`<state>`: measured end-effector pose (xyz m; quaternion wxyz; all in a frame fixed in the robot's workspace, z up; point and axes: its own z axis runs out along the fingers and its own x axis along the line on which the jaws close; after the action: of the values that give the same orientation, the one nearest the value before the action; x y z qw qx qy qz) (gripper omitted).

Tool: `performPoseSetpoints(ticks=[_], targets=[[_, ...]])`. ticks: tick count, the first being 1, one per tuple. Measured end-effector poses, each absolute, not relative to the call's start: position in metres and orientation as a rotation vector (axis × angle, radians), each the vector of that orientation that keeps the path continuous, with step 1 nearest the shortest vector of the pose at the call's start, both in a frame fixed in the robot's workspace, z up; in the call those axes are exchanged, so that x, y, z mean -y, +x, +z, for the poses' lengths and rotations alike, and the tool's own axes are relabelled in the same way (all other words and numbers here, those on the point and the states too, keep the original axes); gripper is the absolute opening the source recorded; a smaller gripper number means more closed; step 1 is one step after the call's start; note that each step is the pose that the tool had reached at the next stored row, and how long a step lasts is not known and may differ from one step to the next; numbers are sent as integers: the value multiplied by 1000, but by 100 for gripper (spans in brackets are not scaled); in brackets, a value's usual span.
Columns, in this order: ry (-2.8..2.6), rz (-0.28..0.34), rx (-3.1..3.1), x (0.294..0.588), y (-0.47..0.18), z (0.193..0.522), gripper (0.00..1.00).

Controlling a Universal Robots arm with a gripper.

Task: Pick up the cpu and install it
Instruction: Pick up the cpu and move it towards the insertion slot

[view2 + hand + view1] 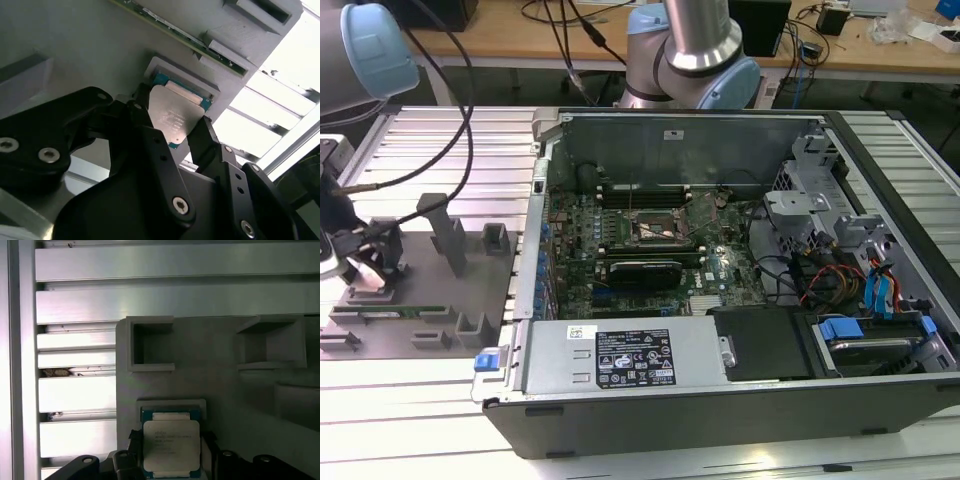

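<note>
At the exterior view's left, on the ribbed metal bench [430, 140], lies one grey fixture plate [470, 280] with several raised holders. The tool [365, 265] is low over the plate's left end. In both wrist views the one cpu [171, 437] sits in a shallow square pocket [172, 404] of the plate, with its silver top up and a green-blue edge showing round it. The tool [172, 122] straddles the chip. Its two black fingers [142, 107] are drawn in against opposite edges of the cpu and appear to touch them, and the chip is level with its pocket. Two box-shaped holders [150, 345] stand on the plate farther off in the first wrist view. One long green memory stick [405, 311] lies in a slot along the near part of the plate.

Right of the plate stands one open computer case [720, 420]. It holds a green motherboard [720, 265] with one square black socket frame [655, 228] near its middle, well apart from the cpu. At the case's near side is one silver power supply box [620, 355] with a label. Further right are orange and red cables [830, 280] and a drive bay with blue tabs [840, 328]. The arm [695, 45] rises on the far side of the case.
</note>
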<state>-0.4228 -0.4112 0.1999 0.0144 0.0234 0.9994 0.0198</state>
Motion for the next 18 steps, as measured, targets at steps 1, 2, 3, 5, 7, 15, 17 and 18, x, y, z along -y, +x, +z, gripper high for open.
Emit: performPoseSetpoints(ticks=[1,2,3,5,7,15,17,18], targets=[[73,62,-3111,411,-423,203,55],[73,62,-3111,411,-423,205,55],[73,62,-3111,411,-423,207,55],[73,62,-3111,411,-423,215,55],[73,62,-3111,411,-423,223,55],[73,62,-3111,410,-423,253,55],[73,62,-3111,409,-423,264,55],[73,62,-3111,409,-423,268,55]])
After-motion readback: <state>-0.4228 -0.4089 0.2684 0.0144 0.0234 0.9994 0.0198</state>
